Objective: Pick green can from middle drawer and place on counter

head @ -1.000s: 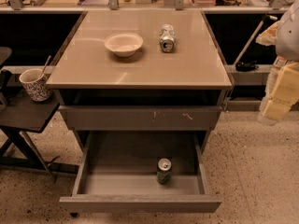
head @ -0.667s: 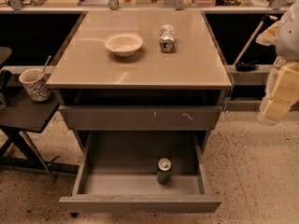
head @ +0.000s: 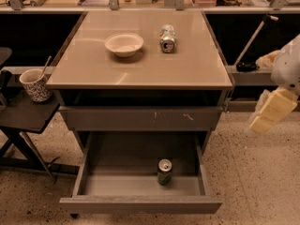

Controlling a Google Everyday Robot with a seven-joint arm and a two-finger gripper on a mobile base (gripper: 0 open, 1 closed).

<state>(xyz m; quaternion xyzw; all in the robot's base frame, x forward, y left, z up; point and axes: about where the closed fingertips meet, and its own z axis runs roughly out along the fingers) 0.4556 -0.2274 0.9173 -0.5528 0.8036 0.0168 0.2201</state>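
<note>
Hovering beyond the counter's [head: 140, 69] right edge, near its front right corner, the gripper [head: 271, 110] is carrying nothing visible; it is open. The green can [head: 164, 171] is standing upright in the open middle drawer [head: 140, 204], below the front edge, lying downward and leftward of the gripper.

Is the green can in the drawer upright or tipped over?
Upright; the green can stands in the middle drawer, silver top up. The gripper hangs at far right.
</note>
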